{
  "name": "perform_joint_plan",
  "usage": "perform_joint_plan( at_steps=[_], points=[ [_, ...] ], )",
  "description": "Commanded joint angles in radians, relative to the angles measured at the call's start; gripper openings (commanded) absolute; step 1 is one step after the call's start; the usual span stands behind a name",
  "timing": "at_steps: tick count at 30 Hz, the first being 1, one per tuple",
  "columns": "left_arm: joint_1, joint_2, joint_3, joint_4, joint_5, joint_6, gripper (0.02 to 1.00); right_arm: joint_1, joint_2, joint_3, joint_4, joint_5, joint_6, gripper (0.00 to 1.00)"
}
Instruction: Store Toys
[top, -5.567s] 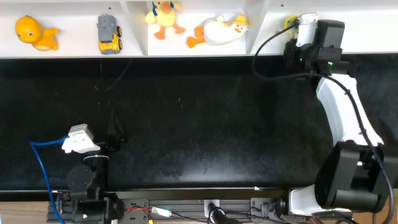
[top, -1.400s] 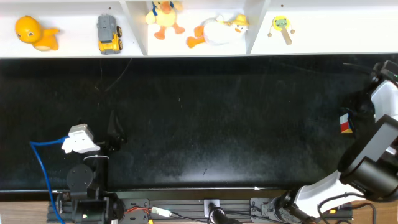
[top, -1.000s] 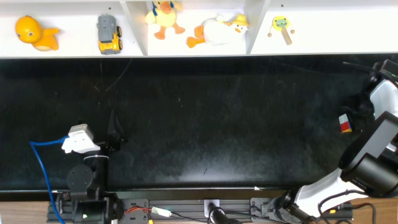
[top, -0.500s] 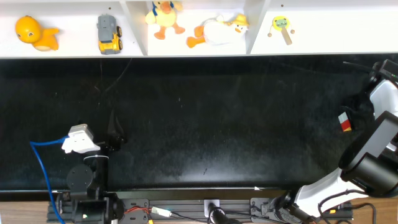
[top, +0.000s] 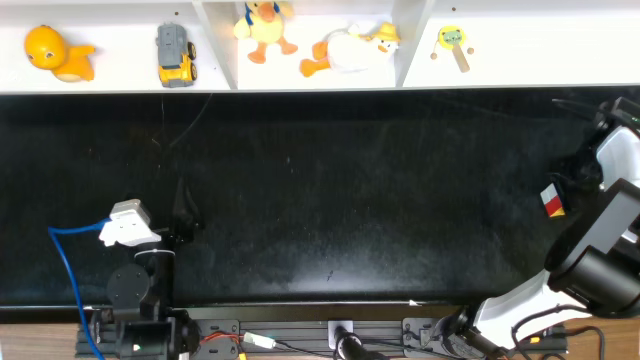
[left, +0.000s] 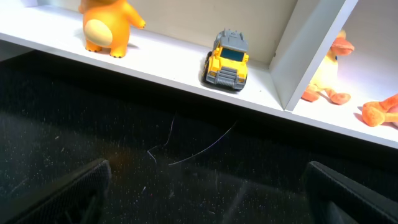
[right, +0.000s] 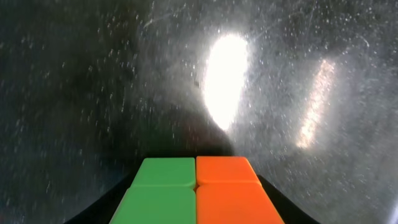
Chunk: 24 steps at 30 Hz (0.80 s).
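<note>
The right pincer grips a cube by the right edge of the black worktop. The left pincer is open and faces a shelf with a truck and a duck.

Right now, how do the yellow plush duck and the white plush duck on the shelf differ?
The yellow plush duck sits upright; the white plush duck lies on its side. The white plush duck spreads wider across the shelf than the yellow plush duck. Both have orange feet and share the middle shelf compartment.
</note>
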Motion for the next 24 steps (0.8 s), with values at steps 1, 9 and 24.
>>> perform_joint_plan(
  at_steps=[1, 9, 24],
  points=[
    [-0.007, -0.012, -0.002, -0.002, 0.010, 0.023, 0.998, 0.031, -0.123, 0.134, -0.046, -0.031, -0.122, 0.045],
    [-0.007, -0.012, -0.002, -0.002, 0.010, 0.023, 0.998, 0.119, -0.286, 0.285, -0.126, -0.044, -0.504, 0.045],
    [-0.007, -0.012, -0.002, -0.002, 0.009, 0.023, 0.998, 0.120, -0.393, 0.039, 0.501, -0.455, -1.015, 0.051]
  ],
)
